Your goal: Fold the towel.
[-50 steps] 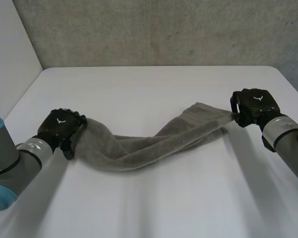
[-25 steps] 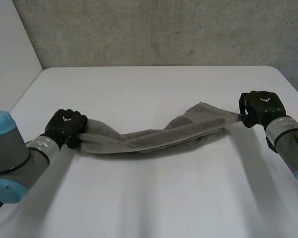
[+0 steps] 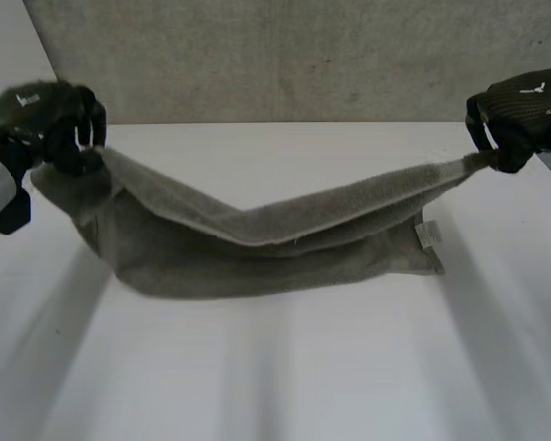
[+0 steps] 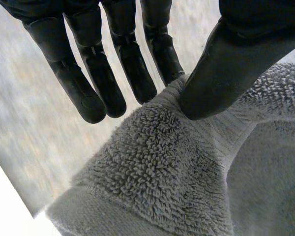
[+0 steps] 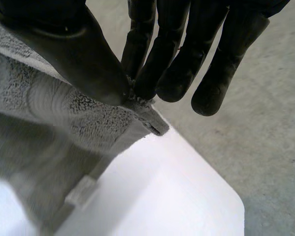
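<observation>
Head view: left robot hand [image 3: 44, 121] and right robot hand [image 3: 520, 108] pinch towel [image 3: 257, 250] ends

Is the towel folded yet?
Not yet. Done: the left hand and right hand each pinch an upper corner of the towel. In hand: it hangs spread between them, sagging toward the table. Left: laying it over into a fold.

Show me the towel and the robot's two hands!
towel [image 3: 257, 255], head view, on its sagging middle.
left hand [image 3: 41, 115], head view, on the back of the hand.
right hand [image 3: 523, 106], head view, on the back of the hand.
</observation>
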`<control>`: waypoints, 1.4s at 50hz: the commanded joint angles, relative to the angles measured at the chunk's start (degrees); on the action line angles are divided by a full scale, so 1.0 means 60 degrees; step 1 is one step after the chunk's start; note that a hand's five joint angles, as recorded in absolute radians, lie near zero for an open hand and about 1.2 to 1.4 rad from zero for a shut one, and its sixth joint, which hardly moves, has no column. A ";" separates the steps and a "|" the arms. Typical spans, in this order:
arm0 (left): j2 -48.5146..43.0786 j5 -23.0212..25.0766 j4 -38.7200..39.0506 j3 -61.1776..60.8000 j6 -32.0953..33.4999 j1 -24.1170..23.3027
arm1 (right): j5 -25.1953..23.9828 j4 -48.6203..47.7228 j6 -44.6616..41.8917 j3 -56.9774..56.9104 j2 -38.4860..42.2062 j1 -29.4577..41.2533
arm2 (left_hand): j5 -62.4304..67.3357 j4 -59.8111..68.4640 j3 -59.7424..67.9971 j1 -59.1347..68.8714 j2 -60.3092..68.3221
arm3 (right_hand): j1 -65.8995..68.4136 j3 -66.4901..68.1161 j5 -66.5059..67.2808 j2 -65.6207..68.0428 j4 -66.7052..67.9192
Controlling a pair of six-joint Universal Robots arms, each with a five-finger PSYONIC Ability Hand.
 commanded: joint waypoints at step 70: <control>-0.5419 -0.0498 0.6625 0.2105 -0.0001 -0.3567 | 0.0271 -0.1449 0.1674 -0.3734 0.0232 0.2703 | -0.8916 -0.8830 -0.9022 -0.8714 -0.8792 | 0.0467 0.0500 0.0730 0.0532 0.0574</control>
